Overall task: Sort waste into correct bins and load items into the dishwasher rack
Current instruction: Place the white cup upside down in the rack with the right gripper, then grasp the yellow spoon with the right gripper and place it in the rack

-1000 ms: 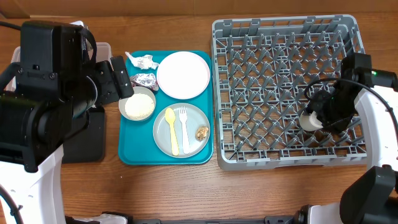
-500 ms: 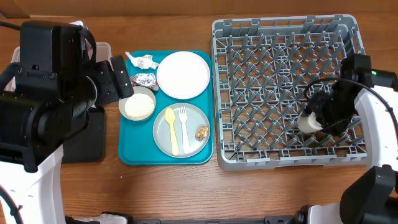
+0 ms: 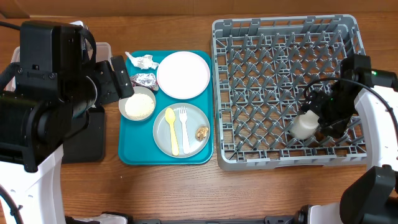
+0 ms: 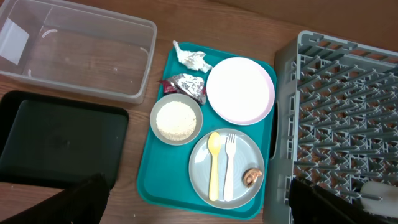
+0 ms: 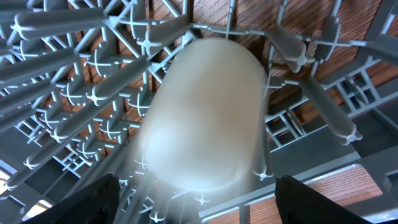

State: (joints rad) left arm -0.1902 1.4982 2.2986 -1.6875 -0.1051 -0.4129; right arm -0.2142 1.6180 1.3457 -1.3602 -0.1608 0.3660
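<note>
The small white cup [image 3: 303, 126] leans upside down among the pegs of the grey dishwasher rack [image 3: 286, 31], near its front right. My right gripper [image 3: 324, 115] is open just beside it; in the right wrist view the blurred cup [image 5: 205, 112] sits between the spread fingers [image 5: 199, 202]. My left gripper [image 4: 199, 208] is open and empty, high over the teal tray [image 3: 134, 149]. On the tray are a white plate [image 3: 183, 74], a grey plate [image 3: 163, 140] with yellow spoon [image 3: 171, 129], white fork [image 3: 184, 127] and brown lump [image 3: 202, 132], a bowl of rice [image 3: 138, 106], paper scrap [image 3: 143, 61] and foil wrapper [image 3: 144, 79].
The clear tub [image 4: 74, 56] stands at the back left and the black tray [image 4: 56, 143] lies in front of it, both left of the teal tray. The left arm's body covers much of them in the overhead view. Wooden table surrounds everything.
The cup has shifted down and to the left in the rack, away from the right gripper's fingers, and now stands free. The left arm has not moved.
</note>
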